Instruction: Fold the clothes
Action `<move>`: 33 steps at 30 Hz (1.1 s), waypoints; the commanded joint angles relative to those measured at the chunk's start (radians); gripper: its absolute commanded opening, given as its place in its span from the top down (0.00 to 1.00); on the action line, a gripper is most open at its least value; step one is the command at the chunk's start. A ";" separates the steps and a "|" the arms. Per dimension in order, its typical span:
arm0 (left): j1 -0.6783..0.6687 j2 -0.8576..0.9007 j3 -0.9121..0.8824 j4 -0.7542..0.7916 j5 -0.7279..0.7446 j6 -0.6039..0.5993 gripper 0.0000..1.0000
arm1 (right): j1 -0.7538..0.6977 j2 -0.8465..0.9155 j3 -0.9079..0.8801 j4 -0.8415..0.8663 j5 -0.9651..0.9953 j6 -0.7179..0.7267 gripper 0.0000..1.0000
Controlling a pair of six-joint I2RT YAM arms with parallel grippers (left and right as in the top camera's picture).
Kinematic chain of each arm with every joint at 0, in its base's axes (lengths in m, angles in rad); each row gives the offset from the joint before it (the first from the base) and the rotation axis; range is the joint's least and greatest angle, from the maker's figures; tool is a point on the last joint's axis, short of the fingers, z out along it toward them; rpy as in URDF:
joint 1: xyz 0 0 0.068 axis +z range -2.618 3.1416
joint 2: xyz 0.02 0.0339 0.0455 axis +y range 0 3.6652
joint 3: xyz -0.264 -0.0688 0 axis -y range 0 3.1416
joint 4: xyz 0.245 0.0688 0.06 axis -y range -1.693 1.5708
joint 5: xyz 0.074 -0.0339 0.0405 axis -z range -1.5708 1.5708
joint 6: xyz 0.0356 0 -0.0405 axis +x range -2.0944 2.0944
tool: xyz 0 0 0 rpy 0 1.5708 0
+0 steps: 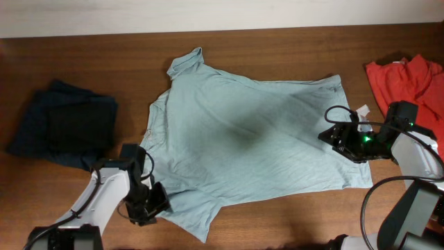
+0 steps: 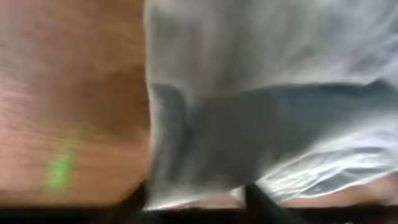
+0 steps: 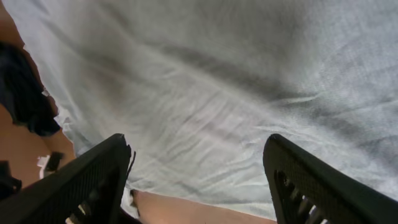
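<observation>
The pale blue-green garment (image 1: 250, 139) lies spread flat in the middle of the brown desk (image 1: 277, 42), with its collar toward the upper left of the overhead frame and a dark shadow at its centre. The cloth is thin and has soft wrinkles.

My left tool (image 1: 158, 201) is at the lower left of the overhead frame, right at the lower left edge of the garment. In my left wrist view everything is blurred. The edge of the cloth comes down between two dark fingers (image 2: 261, 202) at the bottom of the frame, but I cannot tell if they are pinching it or only standing around it.

My right tool (image 3: 196, 149) is at the right edge of the garment. Its two black fingers are spread wide above the cloth and nothing is between them.

A pile of dark navy clothes (image 1: 66, 125) lies at the left of the overhead frame, apart from the garment. A red garment (image 1: 409, 76) lies at the upper right.
</observation>
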 commanded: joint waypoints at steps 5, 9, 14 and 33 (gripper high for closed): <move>-0.001 0.000 0.000 -0.013 0.126 0.002 0.99 | -0.005 0.001 0.014 0.000 -0.023 -0.011 0.30; -0.001 0.000 0.039 -0.014 0.125 0.026 0.99 | -0.005 0.001 0.014 0.000 -0.023 -0.011 0.30; -0.001 -0.002 0.049 -0.020 0.125 0.072 0.99 | -0.005 0.001 0.014 0.000 -0.023 -0.011 0.30; 0.000 0.026 0.365 0.167 -0.109 0.122 0.98 | -0.005 0.001 0.014 0.006 -0.016 -0.011 0.30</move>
